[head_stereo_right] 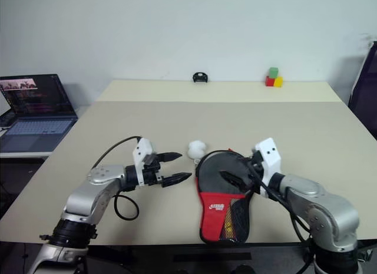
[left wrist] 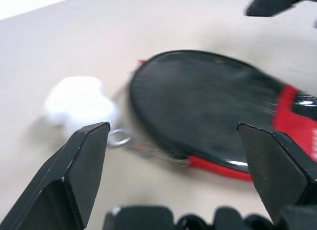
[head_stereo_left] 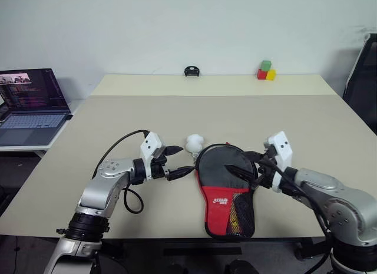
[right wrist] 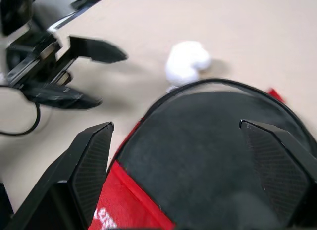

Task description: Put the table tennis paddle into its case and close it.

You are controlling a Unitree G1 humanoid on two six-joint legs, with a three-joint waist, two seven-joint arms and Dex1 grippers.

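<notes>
The case (head_stereo_left: 227,188) lies flat on the table's front half, with its round black end away from me and its red panel and mesh pocket toward the front edge. A metal zip pull (left wrist: 119,138) sticks out at its left rim. The table tennis paddle is hidden; I cannot tell whether it is inside. My left gripper (head_stereo_left: 187,160) hovers open just left of the case, pointing at the rim. My right gripper (head_stereo_left: 235,160) hangs open over the round end with nothing between its fingers.
A lumpy white object rests against the case's far left rim. A laptop (head_stereo_left: 32,106) stands on a side table at the left. Coloured blocks (head_stereo_left: 266,71) and a small black object (head_stereo_left: 191,71) sit at the table's far edge.
</notes>
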